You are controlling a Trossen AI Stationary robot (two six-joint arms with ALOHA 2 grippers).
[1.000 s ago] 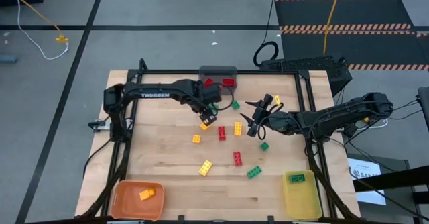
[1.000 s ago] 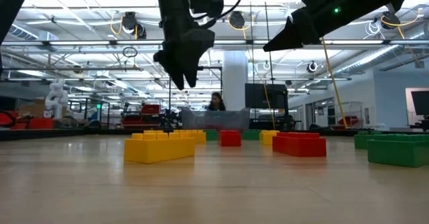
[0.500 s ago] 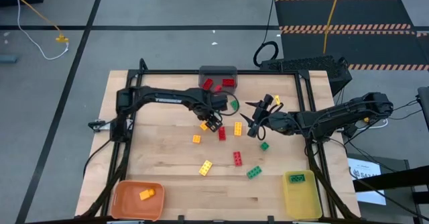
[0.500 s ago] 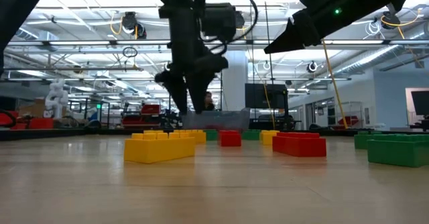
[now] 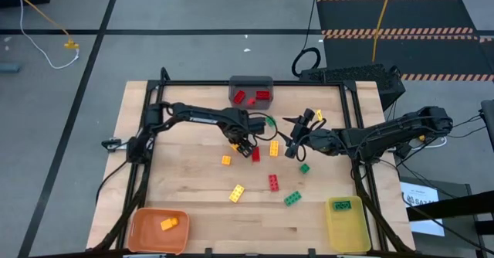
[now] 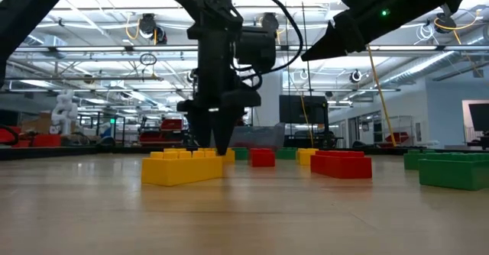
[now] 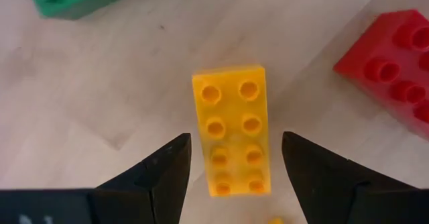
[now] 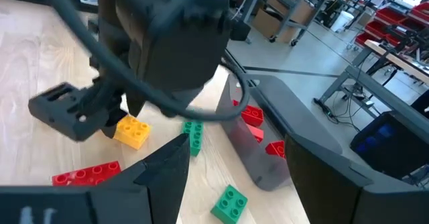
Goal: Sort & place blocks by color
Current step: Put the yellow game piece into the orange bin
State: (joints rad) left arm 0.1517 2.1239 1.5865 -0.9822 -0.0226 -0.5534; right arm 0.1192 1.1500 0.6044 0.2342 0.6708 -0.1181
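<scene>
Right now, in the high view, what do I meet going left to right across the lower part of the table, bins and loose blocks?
orange bin → yellow block → red block → green block → yellow bin

3 bins (image 5: 251, 81); blocks (image 5: 273, 182): 5 red, approx. 5 yellow, 5 green.

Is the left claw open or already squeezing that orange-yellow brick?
Open. In the left wrist view the left gripper has a finger on each side of the orange-yellow brick, with bare wood showing in both gaps.
</scene>
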